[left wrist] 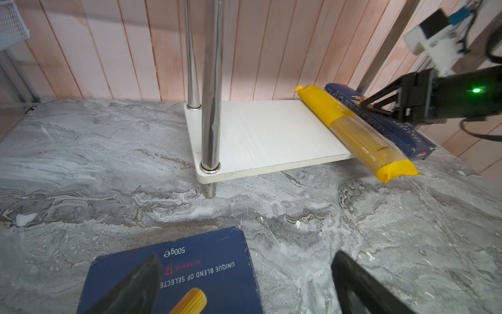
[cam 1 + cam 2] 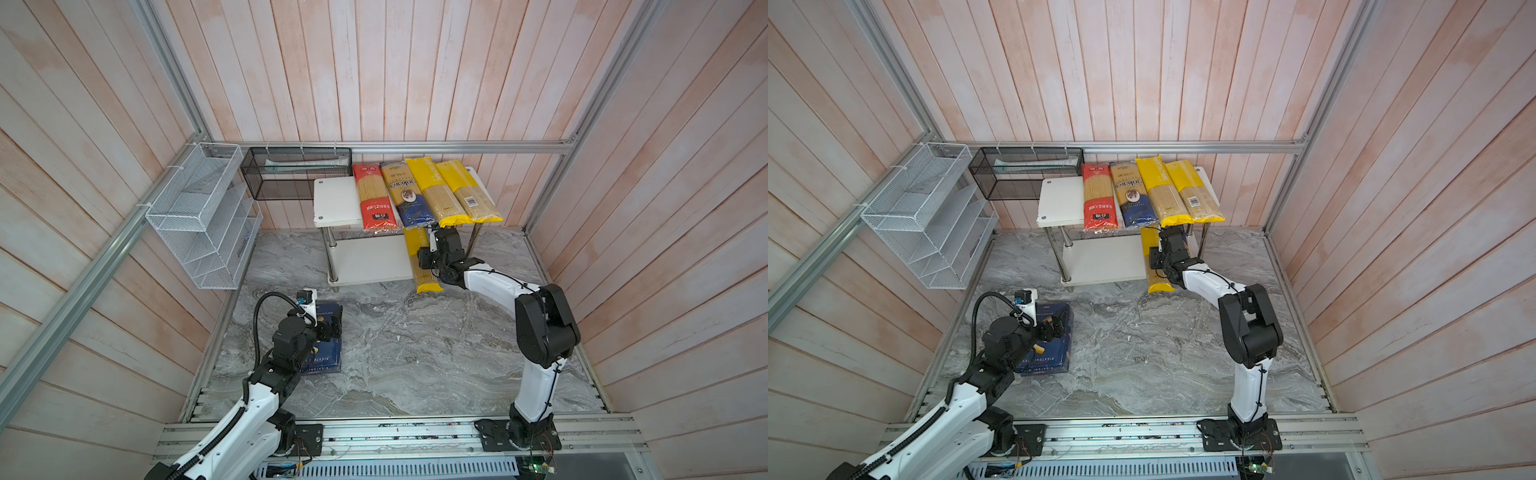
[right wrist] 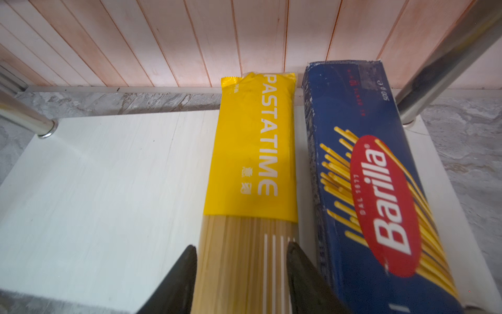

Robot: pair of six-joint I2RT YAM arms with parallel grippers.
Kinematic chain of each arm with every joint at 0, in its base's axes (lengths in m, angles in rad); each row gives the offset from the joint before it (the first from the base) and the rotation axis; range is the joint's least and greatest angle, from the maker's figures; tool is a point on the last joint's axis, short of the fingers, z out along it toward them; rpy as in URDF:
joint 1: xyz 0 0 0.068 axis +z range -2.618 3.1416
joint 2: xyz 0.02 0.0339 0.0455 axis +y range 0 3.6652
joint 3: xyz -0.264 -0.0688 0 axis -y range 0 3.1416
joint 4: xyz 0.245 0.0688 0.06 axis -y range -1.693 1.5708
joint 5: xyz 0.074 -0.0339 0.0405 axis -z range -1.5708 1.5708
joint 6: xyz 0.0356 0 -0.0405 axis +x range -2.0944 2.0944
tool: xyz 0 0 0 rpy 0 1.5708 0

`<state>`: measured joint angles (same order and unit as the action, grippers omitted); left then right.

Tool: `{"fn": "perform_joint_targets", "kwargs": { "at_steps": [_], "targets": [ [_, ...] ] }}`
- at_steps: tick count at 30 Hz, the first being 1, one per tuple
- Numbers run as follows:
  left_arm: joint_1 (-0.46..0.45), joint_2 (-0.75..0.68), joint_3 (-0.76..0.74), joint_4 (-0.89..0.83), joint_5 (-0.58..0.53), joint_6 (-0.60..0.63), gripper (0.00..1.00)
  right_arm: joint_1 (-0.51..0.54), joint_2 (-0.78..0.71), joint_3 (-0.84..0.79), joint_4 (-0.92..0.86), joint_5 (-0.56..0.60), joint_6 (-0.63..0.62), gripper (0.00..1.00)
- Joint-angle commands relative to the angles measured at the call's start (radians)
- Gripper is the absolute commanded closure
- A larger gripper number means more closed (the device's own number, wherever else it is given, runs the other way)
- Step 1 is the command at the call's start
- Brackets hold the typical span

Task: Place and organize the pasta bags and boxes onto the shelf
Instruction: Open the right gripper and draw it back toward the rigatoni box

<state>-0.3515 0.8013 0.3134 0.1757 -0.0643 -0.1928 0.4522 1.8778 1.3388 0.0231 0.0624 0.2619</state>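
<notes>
Shelf [image 2: 336, 199] stands at the back of the counter [image 2: 415, 353]. In both top views its top board carries a red-ended bag [image 2: 374, 195], a beige-and-navy bag [image 2: 405, 195] and two yellow-ended bags [image 2: 436, 191] [image 2: 469, 195], side by side and overhanging the front edge.

I see the third yellow-ended bag [image 3: 252, 149] lying on the shelf's lower board. Only the wrist views show me the spaghetti box [image 3: 366, 190] just beside it, toward the shelf's right posts. From above, the top board and my right arm hide that box.

My right end effector [image 3: 240, 247] straddles this bag, with a finger close on each side. I cannot tell whether it is pinching the bag.

Well in front of the shelf and off its left end, the rigatoni box [image 2: 326, 361] lies flat on the counter. My left end effector [image 1: 247, 257] hangs over it released, jaws wide, one finger above the box and one past its edge.
</notes>
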Motion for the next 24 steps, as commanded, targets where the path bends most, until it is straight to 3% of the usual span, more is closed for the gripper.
{"fn": "perform_joint_targets", "kwargs": {
  "at_steps": [1,6,11,16,21,24],
  "targets": [
    [0.009,0.023,0.048,-0.056,-0.045,-0.071,0.01,0.041,-0.105,-0.087,-0.005,-0.006,0.002,0.46],
    [0.024,0.09,0.221,-0.325,-0.102,-0.207,0.0,0.146,-0.238,-0.23,-0.021,0.032,0.004,0.44],
    [0.033,0.084,0.31,-0.506,-0.078,-0.316,0.0,0.246,-0.354,-0.374,0.006,-0.054,0.031,0.44],
    [0.106,0.016,0.244,-0.533,-0.037,-0.371,0.0,0.306,-0.436,-0.486,0.119,-0.217,0.002,0.43],
    [0.253,0.021,0.205,-0.509,0.136,-0.38,0.0,0.323,-0.485,-0.54,0.179,-0.343,-0.012,0.43],
    [0.27,0.047,0.19,-0.493,0.083,-0.381,0.0,0.328,-0.51,-0.57,0.201,-0.359,-0.012,0.43]
  ]
}}
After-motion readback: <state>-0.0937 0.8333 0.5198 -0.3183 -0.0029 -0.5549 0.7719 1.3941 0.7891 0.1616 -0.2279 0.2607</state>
